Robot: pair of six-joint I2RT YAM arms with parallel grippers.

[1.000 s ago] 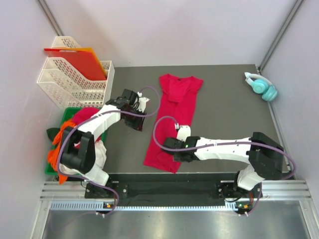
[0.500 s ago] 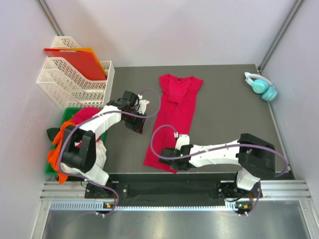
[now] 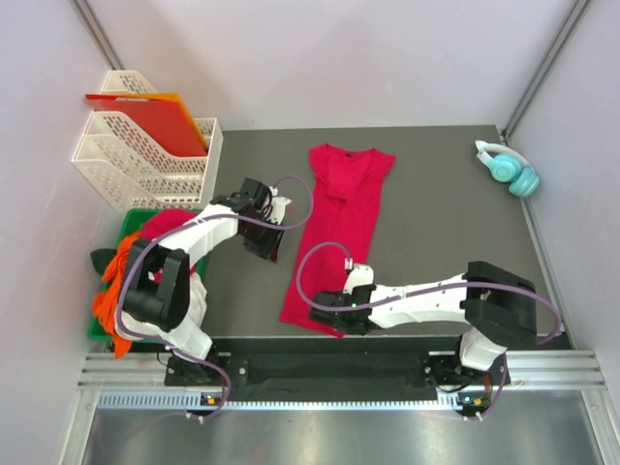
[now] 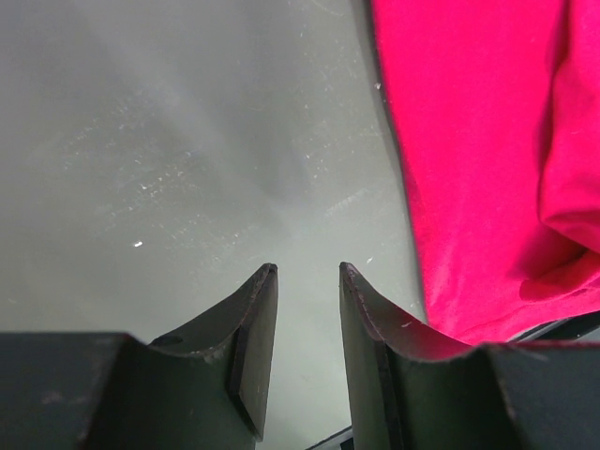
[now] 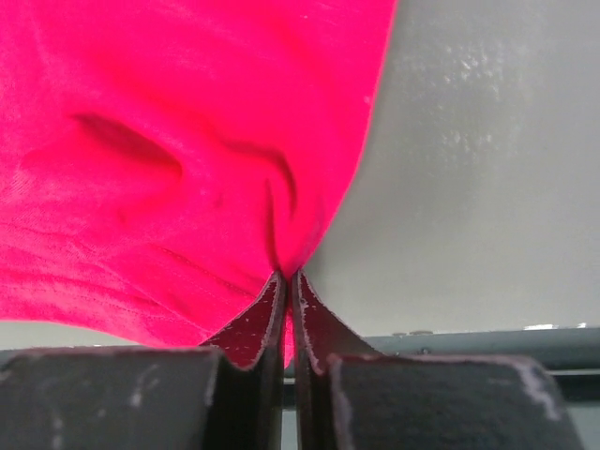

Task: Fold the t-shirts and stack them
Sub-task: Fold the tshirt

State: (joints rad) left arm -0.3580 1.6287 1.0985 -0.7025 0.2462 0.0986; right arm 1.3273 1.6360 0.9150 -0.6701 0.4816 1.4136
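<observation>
A crimson-red t-shirt lies folded lengthwise as a long strip down the middle of the grey table, neck at the far end. My right gripper is at its near right corner, shut on the cloth; the right wrist view shows the red cloth pinched and puckered between the jaws. My left gripper hovers over bare table just left of the shirt's middle, open and empty, with the shirt edge to its right.
A green bin at the near left holds orange, white and pinkish-red shirts. White mesh trays with a red-orange plastic sheet stand at the far left. Teal headphones lie at the far right.
My right gripper has slid toward the near edge along the shirt to its near right corner and closed on the cloth. My left gripper has barely shifted.
</observation>
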